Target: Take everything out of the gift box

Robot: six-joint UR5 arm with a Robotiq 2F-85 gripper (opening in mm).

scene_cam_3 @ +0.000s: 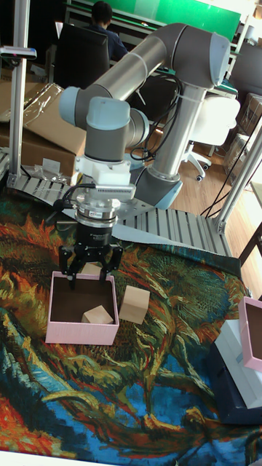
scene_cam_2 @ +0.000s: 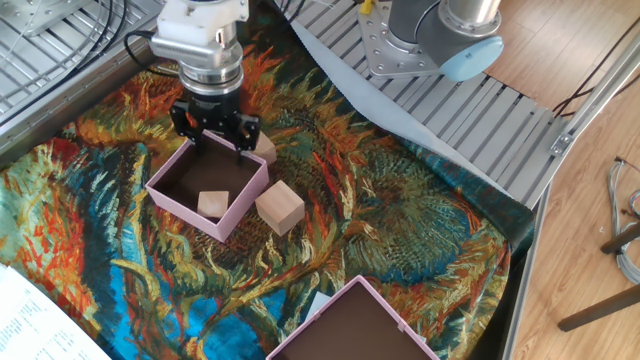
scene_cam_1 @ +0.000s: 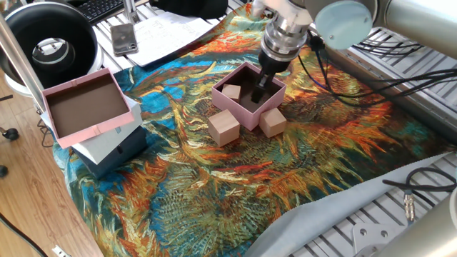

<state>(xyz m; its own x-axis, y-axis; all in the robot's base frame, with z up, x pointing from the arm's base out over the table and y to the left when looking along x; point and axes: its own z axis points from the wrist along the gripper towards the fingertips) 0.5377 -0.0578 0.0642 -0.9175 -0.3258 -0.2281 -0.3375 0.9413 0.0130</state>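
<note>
**While One Block Remains, the Jaws Are Poised Over the Box**

Since one small block [scene_cam_2: 212, 203] is left inside the gift box [scene_cam_2: 172, 188], the jaws [scene_cam_2: 215, 134] are held spread and empty above its far wall. Two blocks lie outside on the cloth-covered counter [scene_cam_2: 420, 230]: one [scene_cam_2: 263, 148] just beside the jaws, a larger one [scene_cam_2: 279, 207] nearer the camera.

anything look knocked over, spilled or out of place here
Nothing stands out. The gift box sits flat on the cloth with one block inside; two blocks rest upright beside it. The open tool hangs over the box. The pink-rimmed tray sits skewed on the white and blue box.
</note>
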